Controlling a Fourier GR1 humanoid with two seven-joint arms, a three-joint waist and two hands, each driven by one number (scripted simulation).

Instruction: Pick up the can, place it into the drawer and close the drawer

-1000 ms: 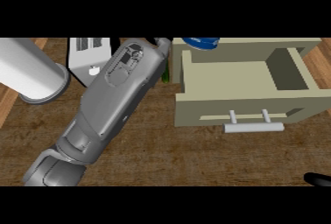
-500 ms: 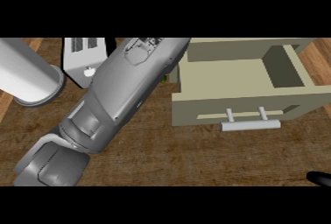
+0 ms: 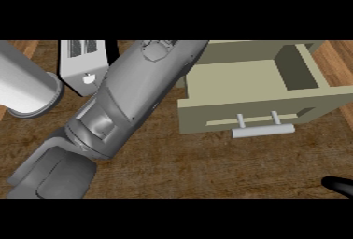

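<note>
Fingers: none of the left hand's show, since its forearm (image 3: pixel 131 98) runs off the picture's top edge, so I cannot tell their state. Only a black tip of the right hand (image 3: pixel 339 186) peeks in at the near right corner. The can is out of sight. The drawer (image 3: pixel 258 88) stands open at far right. I'd judge this the carry-and-place step; next calls for setting the can down in the drawer.

place: kitchen | cues: wooden counter (image 3: pixel 207 163), open beige drawer (image 3: pixel 255 88), white toaster (image 3: pixel 84 65)
</note>
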